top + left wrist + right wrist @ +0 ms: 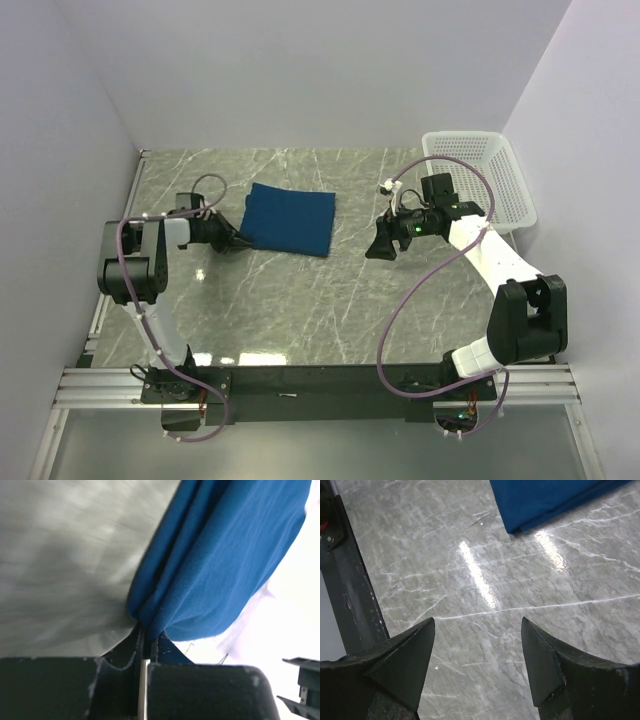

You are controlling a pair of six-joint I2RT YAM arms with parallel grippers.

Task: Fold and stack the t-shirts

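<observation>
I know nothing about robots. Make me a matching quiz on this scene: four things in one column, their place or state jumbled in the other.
Things:
1. dark blue folded t-shirt
2. white plastic mesh basket
3. left gripper
4. right gripper

Place or state:
A. open above the bare grey marble table
B. at the table's far right corner
C. folded into a rectangle on the tabletop
D. clamped shut on blue cloth

Pairs: 1-C, 2-B, 3-D, 4-A.

No text, label, brand, number or sign is legible in any view.
</observation>
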